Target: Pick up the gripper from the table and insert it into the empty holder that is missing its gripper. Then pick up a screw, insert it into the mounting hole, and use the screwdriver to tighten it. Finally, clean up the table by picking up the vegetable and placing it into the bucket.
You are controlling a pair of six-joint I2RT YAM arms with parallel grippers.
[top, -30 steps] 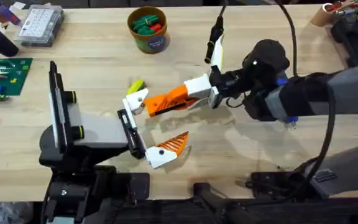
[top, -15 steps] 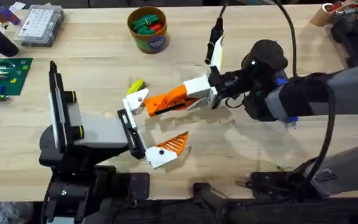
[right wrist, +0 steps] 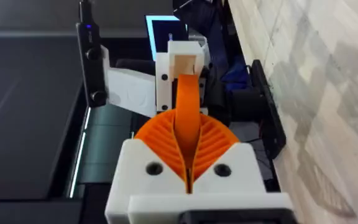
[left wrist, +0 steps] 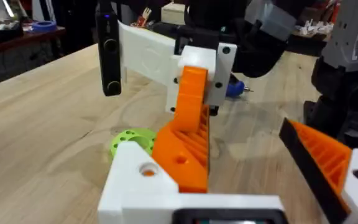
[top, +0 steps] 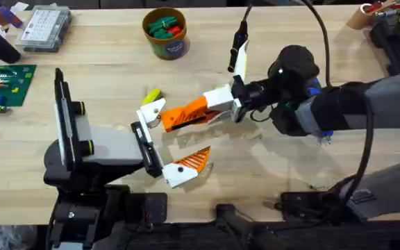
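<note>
We have the right gripper clamped on the loose finger piece, the gripper, pinching its ribbed orange wedge between our own orange pads, so the orange end leads into the white holder. Held nearly level above the table, the piece has its end in the white holder at the upper end of the black bracket bar; the twin finger sits at the bar's lower end, already mounted by the look of it. We judge the insertion is under way but not seated. The left wrist view looks from close by along the held piece, which suggests we keep that arm near the bracket to watch or steady it; the left fingers are apart. The yellow vegetable lies just beyond the held piece, and the bucket stands well apart at the far edge.
</note>
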